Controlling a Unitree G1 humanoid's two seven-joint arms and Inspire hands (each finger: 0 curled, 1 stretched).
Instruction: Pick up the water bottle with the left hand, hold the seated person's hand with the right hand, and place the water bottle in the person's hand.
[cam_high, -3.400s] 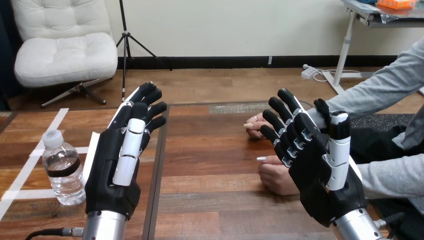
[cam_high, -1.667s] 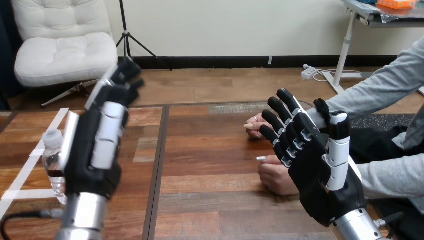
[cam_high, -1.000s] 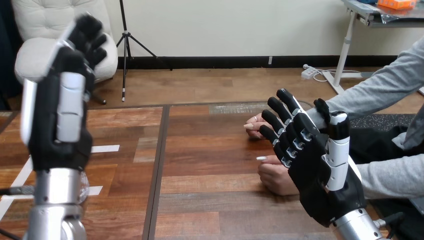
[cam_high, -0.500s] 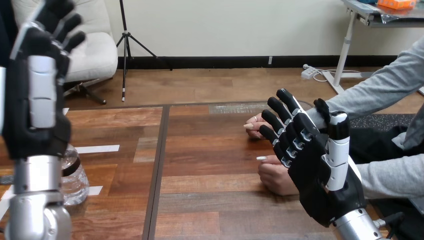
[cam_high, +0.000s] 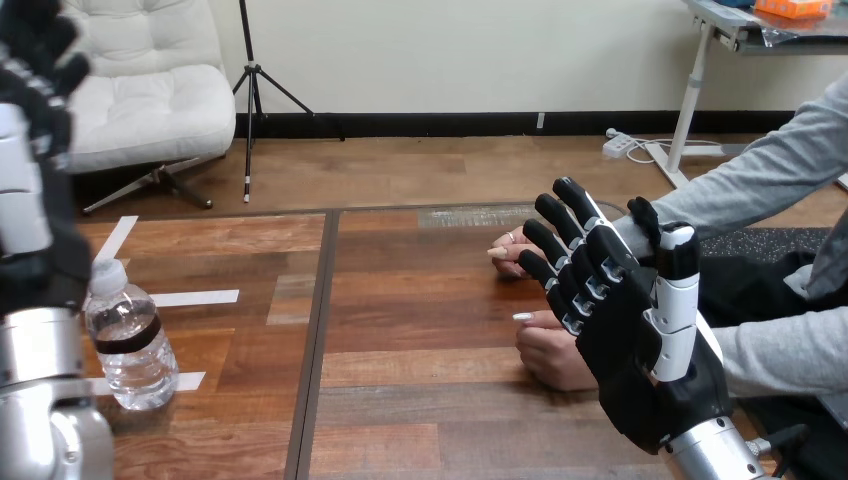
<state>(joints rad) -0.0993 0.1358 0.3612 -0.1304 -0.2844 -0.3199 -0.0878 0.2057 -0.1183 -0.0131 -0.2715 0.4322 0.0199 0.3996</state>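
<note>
A clear water bottle (cam_high: 127, 338) with a white cap and dark label stands upright on the table's left part. My left hand (cam_high: 35, 190) is raised at the view's left edge, just left of and above the bottle, apart from it, its fingers straight. My right hand (cam_high: 630, 320) hovers open at the right, fingers straight and spread, holding nothing. The person's two hands rest on the table behind it: one (cam_high: 512, 253) farther back, one (cam_high: 550, 350) nearer, partly hidden by my right hand. I cannot tell whether my right hand touches them.
The wooden table (cam_high: 420, 330) has a dark seam running front to back near its middle. White tape strips (cam_high: 195, 298) lie on the left part around the bottle. The person's grey sleeves come in from the right.
My left hand has risen and swung left across the bottle, from its right side to the view's left edge, uncovering the bottle. The right hand and the person's hands have not moved.
</note>
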